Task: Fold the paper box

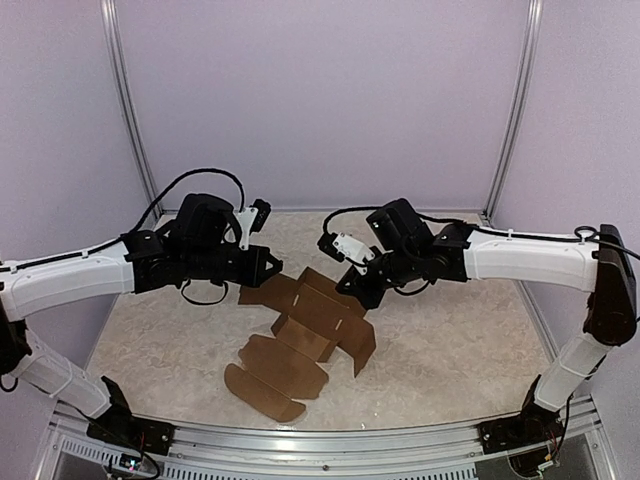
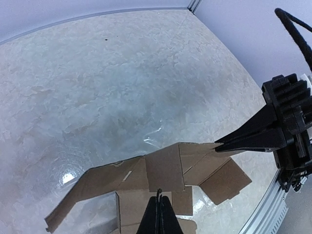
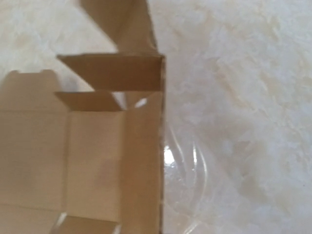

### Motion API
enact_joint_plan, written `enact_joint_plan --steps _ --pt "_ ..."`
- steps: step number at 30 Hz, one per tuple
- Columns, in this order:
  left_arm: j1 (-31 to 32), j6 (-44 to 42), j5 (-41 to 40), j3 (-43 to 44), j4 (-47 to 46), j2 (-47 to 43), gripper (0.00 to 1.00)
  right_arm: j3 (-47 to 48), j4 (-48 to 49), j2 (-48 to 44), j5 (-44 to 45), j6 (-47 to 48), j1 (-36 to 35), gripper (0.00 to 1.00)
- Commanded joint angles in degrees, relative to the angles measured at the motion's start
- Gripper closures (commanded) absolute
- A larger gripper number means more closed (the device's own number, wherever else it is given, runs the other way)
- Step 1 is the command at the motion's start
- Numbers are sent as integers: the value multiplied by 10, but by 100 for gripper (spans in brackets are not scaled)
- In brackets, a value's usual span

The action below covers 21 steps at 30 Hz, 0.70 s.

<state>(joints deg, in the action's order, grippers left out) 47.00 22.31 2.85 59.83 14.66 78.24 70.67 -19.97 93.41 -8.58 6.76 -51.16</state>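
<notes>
pale lilac walls (image 1: pixel 320 100) are enclosing the scene on 3 sides, and a marbled cream tabletop (image 1: pixel 450 340) is filling the floor of it, with a metal rail (image 1: pixel 330 440) running along its near edge.

the left arm (image 1: pixel 70 280) and the right arm (image 1: pixel 520 260), both white with black wrists, are reaching inward from their own sides and meeting over the middle of the tabletop.

the paper box (image 1: pixel 310 320) is lying between them at the centre of the tabletop, a brown die-cut sheet mostly spread open. its far panels are sitting under the 2 wrists. its rounded flaps (image 1: pixel 262 392) are pointing toward the near rail. the panel on the right side is standing partly up from the surface.

in the right wrist view the paper box (image 3: pixel 92 161) is filling the left half, its creased panels and a raised side wall showing. bare tabletop (image 3: pixel 234 122) is lying to the right.

the left pincer (image 1: pixel 272 266) is hanging over the far left part of the sheet. in the left wrist view this pincer (image 2: pixel 158 204) is showing its fingers pressed together above the paper box (image 2: pixel 163 168). i cannot tell whether any card is sitting between them.

the right pincer (image 1: pixel 352 292) is resting at the far right corner of the sheet. seen from the left wrist, the right pincer (image 2: pixel 222 144) is tapering to a point, clamped on the edge of a lifted flap.
</notes>
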Motion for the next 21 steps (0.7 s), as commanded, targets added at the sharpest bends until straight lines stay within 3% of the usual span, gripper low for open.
enact_joint_plan --steps 1,13,21 --pt "-6 -13 -42 -34 49 -34 100 19 -21 15 -22 37 -5 100" --pt "-24 -1 -102 -130 30 -143 100 19 -42 18 51 133 -12 100" --pt "-90 40 2 -241 -87 -213 100 -13 -4 20 98 186 -34 100"
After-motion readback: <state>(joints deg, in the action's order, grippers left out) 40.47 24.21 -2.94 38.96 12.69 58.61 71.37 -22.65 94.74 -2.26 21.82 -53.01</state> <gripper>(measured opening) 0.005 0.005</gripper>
